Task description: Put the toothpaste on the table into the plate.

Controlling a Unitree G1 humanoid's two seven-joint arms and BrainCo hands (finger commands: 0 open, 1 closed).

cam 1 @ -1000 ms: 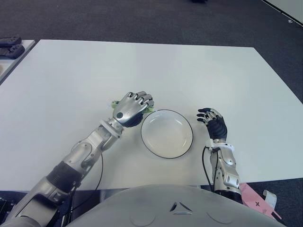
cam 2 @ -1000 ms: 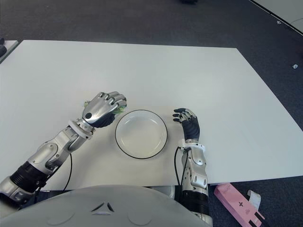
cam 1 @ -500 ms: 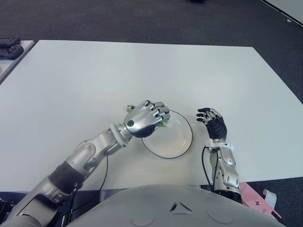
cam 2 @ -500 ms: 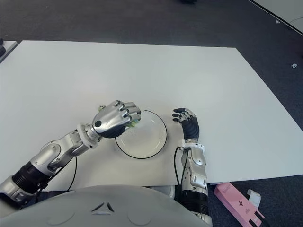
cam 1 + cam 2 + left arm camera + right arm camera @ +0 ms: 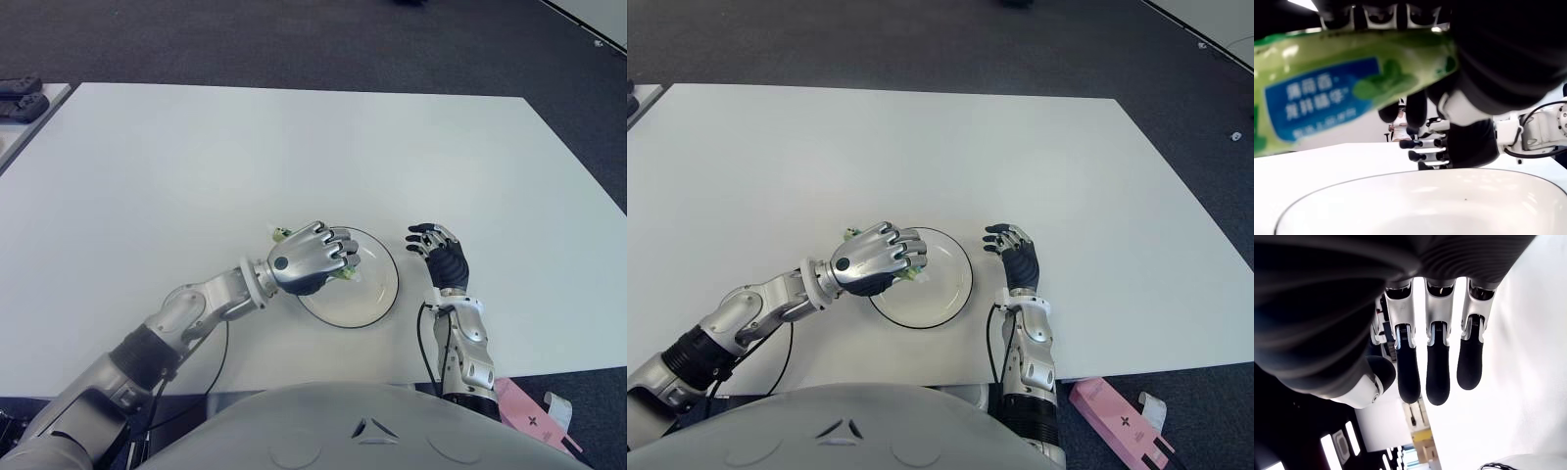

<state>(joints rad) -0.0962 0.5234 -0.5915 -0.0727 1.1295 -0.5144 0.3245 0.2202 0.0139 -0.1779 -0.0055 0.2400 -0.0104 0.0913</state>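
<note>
The robot's silver left hand (image 5: 312, 260) is curled tight around a green toothpaste tube with a blue label (image 5: 1337, 93), and it hovers over the left part of a round white plate with a thin dark rim (image 5: 377, 308). From the head cameras only small green bits of the tube poke out on either side of the knuckles, one end near the wrist and the other over the plate's basin. The camera on that wrist shows the tube held clear above the plate's white hollow, not touching it, with the dark fingers (image 5: 1498, 58) wrapped over its top. The forearm runs back down and to the left towards the robot's body, with a black cable looping beneath it. The plate sits on a large white table (image 5: 294, 147), near the front edge. Just to the right of the plate shows the dark right hand (image 5: 441, 253), apart from the rim, fingers relaxed and slightly bent, with nothing in them; its own wrist view shows three fingertips (image 5: 1437, 377) and the thumb hanging loose above the white surface. Beyond the table lies dark grey carpet (image 5: 294, 39), and a pink flat box (image 5: 1122, 423) lies on the floor at the robot's right.
</note>
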